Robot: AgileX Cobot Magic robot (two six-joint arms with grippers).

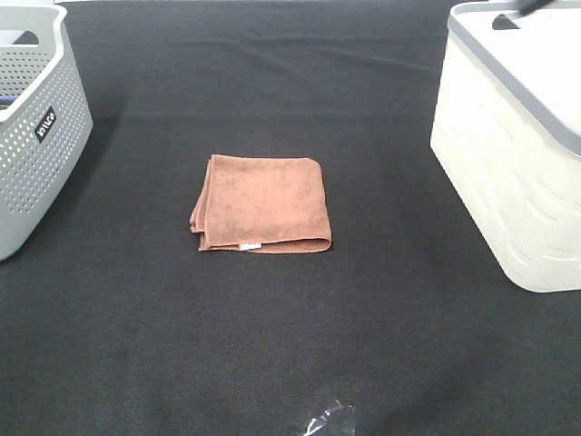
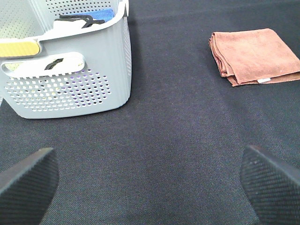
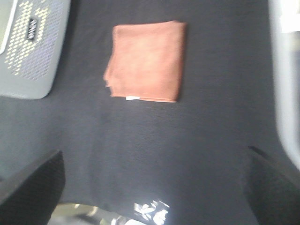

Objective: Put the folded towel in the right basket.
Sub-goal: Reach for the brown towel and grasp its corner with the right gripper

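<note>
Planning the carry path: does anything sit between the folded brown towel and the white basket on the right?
Nothing visible does. Only bare black cloth lies between the folded brown towel and the white grey-rimmed plastic basket, whose near wall stands taller than the towel.

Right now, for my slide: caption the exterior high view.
Folded towel lies on table between left basket and right basket.
</note>
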